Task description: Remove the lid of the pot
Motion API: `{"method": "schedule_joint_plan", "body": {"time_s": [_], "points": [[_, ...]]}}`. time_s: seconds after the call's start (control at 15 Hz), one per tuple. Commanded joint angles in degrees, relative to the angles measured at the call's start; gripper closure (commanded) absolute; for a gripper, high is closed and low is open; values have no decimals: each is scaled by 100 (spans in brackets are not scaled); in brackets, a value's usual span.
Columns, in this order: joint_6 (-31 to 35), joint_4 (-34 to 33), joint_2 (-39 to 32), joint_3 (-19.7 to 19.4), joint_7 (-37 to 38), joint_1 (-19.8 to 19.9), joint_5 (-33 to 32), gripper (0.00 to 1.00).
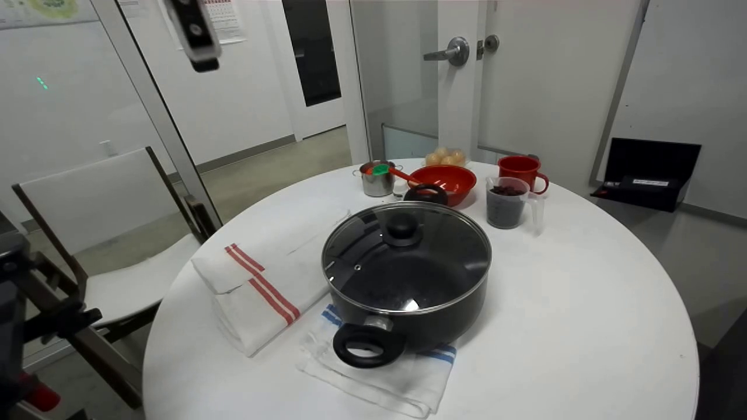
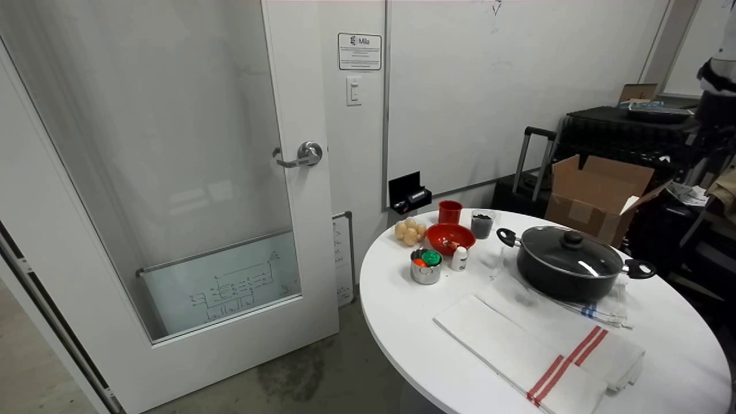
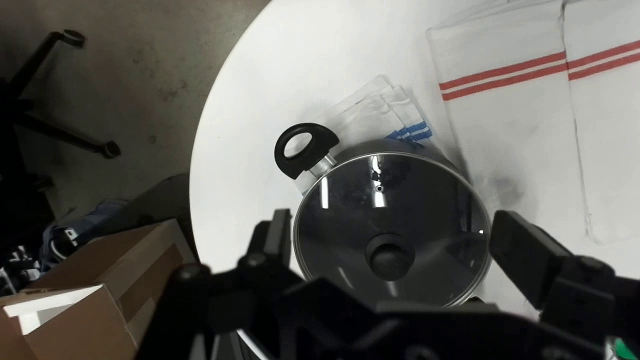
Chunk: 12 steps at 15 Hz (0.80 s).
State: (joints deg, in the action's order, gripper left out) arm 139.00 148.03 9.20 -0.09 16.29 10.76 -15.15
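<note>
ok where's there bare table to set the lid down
The widest bare patch lies between the pot, measuring cup and edge of the table; a smaller one between the two towels and that edge. It's crowded around the red bowl, steel cup and red mug.

Shared by all three, the pot (image 1: 432, 329) is seen obliquely from nearby in an exterior view; the table (image 2: 405, 315), from farther off in an exterior view; the lid (image 3: 395, 217), from overhead in the wrist view.
</note>
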Motion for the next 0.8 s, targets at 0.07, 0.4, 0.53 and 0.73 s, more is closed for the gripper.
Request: {"method": "schedule_joint_plan", "body": {"time_s": [0.07, 0.4, 0.53, 0.73], "points": [[225, -1052, -1396, -416, -558, -80, 265, 0], [81, -2137, -2584, -551, -763, -184, 492, 0], [32, -2516, -2978, -529, -864, -221, 641, 0], [41, -2928, -3463, -521, -939, -292, 762, 0]]}}
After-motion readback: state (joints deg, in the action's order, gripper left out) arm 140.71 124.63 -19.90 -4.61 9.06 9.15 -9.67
